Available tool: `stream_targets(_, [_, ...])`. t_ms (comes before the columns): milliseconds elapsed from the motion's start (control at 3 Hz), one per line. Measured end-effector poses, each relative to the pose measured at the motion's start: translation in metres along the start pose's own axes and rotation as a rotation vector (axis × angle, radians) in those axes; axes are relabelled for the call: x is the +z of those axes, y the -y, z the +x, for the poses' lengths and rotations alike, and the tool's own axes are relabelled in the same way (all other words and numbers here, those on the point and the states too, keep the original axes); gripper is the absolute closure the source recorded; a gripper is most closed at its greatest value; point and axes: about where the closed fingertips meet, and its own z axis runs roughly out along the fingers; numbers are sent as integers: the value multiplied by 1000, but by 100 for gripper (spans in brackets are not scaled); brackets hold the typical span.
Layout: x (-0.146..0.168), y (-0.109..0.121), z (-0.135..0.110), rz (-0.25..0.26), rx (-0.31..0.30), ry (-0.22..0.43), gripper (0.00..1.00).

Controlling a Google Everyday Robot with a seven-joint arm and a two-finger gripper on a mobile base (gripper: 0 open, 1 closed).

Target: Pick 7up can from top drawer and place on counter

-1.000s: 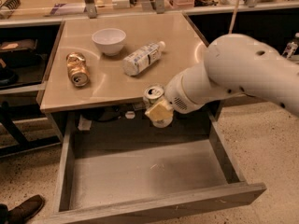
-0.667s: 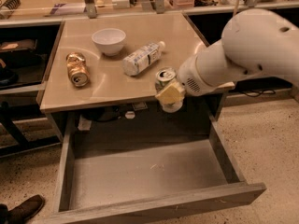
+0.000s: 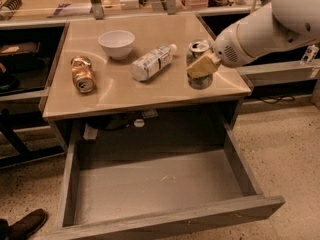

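The 7up can (image 3: 198, 52), silver-topped and pale, is upright over the right part of the counter (image 3: 150, 91). I cannot tell whether it rests on the surface or hangs just above it. My gripper (image 3: 201, 63) is shut on the 7up can, with a tan finger (image 3: 202, 66) across its front, and the white arm reaches in from the upper right. The top drawer (image 3: 165, 184) stands pulled fully out below the counter, and its grey bottom holds nothing.
On the counter are a white bowl (image 3: 116, 43), a clear plastic bottle (image 3: 152, 62) lying on its side, and a gold-brown dented can (image 3: 82, 74) lying at the left. Dark shelves flank the counter. A shoe (image 3: 25, 225) shows at the bottom left.
My gripper has lifted the 7up can from in front of the counter's edge, up and right, to over the counter's right part.
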Motion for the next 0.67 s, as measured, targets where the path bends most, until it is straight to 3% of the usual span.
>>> stream_targets(667, [15,69,-19,-14,34,53,100])
